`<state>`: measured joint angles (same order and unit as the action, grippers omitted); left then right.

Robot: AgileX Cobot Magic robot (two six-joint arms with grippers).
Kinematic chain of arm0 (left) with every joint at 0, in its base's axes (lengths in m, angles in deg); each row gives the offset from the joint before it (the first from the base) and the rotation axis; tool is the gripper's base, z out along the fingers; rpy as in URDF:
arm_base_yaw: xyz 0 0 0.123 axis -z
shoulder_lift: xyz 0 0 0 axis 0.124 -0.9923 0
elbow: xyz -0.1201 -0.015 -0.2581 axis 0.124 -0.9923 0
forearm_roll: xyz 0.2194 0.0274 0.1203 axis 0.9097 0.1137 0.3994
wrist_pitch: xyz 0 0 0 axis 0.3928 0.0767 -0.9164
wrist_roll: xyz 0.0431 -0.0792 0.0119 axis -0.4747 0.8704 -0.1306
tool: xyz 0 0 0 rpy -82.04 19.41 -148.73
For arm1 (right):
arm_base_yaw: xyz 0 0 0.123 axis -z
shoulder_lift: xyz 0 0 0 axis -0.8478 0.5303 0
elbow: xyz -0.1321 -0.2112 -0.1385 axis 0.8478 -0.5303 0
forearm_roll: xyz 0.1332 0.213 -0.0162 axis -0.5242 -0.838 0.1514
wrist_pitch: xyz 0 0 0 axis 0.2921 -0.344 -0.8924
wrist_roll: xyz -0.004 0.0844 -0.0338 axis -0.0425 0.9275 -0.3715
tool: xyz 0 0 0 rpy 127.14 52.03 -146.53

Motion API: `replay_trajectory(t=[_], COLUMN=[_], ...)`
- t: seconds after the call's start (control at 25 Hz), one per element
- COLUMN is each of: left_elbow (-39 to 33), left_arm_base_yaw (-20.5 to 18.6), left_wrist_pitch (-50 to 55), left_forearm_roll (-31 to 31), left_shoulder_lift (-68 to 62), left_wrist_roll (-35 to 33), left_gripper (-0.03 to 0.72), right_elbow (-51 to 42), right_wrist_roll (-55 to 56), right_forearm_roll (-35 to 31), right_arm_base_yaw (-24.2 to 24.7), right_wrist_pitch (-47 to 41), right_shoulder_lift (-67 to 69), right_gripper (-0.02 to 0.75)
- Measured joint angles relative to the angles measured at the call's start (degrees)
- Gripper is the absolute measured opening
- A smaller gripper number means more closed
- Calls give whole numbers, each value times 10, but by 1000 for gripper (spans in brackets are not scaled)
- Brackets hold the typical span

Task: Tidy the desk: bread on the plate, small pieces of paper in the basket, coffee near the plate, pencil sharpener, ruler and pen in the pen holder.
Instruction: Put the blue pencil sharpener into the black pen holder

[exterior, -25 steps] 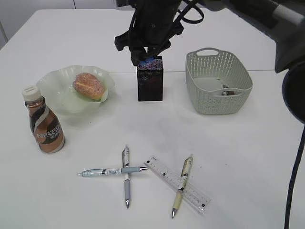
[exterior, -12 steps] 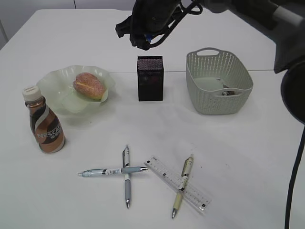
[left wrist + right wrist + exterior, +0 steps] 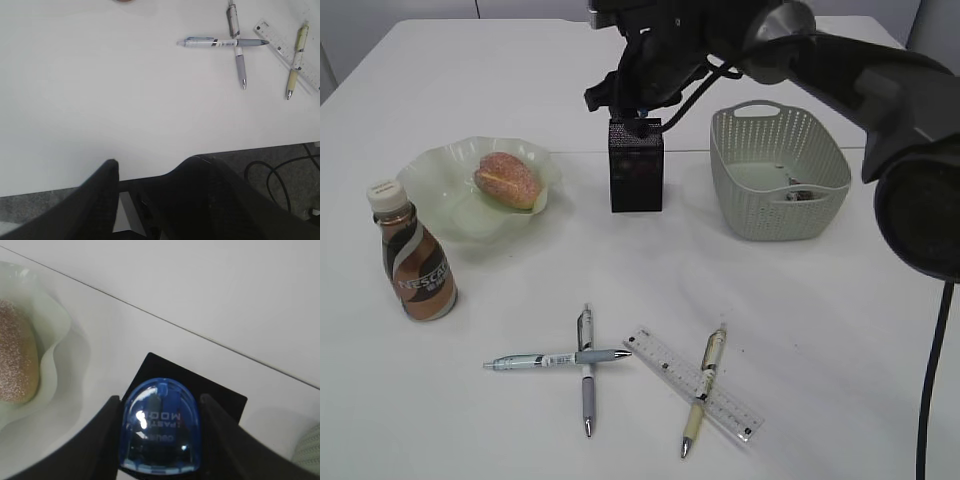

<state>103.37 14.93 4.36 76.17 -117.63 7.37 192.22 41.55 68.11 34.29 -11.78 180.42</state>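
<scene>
You've got the right gripper clamped on the blue sharpener, frame bottom, over the holder; centre it, then let go. Left gripper apart.

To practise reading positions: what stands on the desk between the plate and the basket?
In the exterior view, the pen holder stands between the plate and the basket.

Golden-brown speckled bread, pale green plate, black mesh pen holder, translucent blue pencil sharpener, sage green perforated basket
</scene>
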Motion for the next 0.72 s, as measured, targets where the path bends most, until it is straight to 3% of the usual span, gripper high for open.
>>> replay_trajectory(t=[0.72], left_elbow=[0], left_arm_base_yaw=[0], left_wrist_pitch=[0], left_forearm_roll=[-2], left_shoulder_lift=[0], left_wrist_roll=[0], left_gripper=[424], right_elbow=[0], right_wrist_roll=[0], right_forearm_roll=[-32], right_arm_base_yaw=[8], right_wrist_pitch=[52], right_shoulder_lift=[42], right_gripper=[337])
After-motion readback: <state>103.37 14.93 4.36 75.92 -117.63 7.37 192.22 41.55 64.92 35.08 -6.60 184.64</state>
